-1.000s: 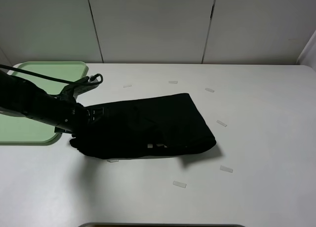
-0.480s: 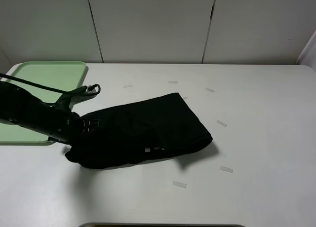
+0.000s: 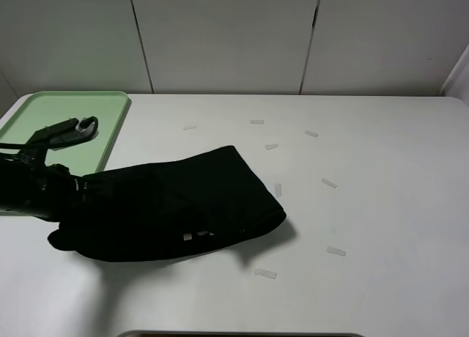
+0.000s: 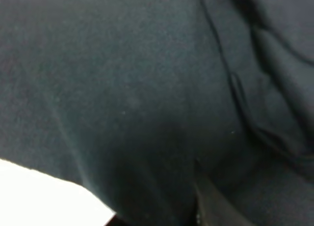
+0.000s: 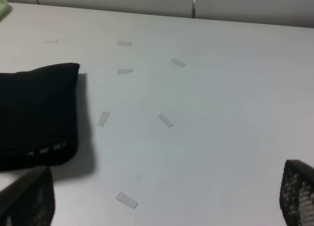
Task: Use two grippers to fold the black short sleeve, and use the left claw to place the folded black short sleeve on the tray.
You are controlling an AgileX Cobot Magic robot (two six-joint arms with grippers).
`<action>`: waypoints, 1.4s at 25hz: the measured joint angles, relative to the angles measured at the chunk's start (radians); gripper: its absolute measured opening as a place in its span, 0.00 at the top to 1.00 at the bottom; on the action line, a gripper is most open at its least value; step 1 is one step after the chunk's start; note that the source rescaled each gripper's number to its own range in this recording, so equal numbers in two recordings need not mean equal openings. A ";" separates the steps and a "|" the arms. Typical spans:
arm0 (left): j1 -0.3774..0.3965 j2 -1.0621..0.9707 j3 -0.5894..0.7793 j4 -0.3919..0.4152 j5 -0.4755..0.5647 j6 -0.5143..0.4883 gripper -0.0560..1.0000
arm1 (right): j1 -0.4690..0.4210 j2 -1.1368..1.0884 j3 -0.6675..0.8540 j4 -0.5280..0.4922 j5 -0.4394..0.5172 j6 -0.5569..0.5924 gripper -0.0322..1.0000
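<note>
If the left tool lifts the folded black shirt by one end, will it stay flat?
Probably not: the black shirt is soft cloth with rounded folds, so it should sag. Lying so flat, it is likely light. Its layers may slide apart, since the left tool seems to pinch only the end near the tray.

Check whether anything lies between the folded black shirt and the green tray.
Nothing visible does. The folded black short sleeve, gripped at its left end by the left hand, lies beside the tray's right edge. Only that arm hangs over the tray; tape strips lie to the right.
</note>
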 joint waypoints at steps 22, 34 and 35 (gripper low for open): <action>0.005 -0.095 -0.069 -0.133 0.220 0.328 0.88 | 0.000 0.000 0.000 0.000 0.000 0.000 0.00; -0.003 0.020 -0.070 -0.351 0.371 0.516 0.88 | 0.000 0.000 0.000 0.000 0.000 0.000 0.00; -0.013 0.056 -0.071 -0.367 0.378 0.518 0.88 | 0.000 0.000 0.000 0.000 0.000 0.000 0.00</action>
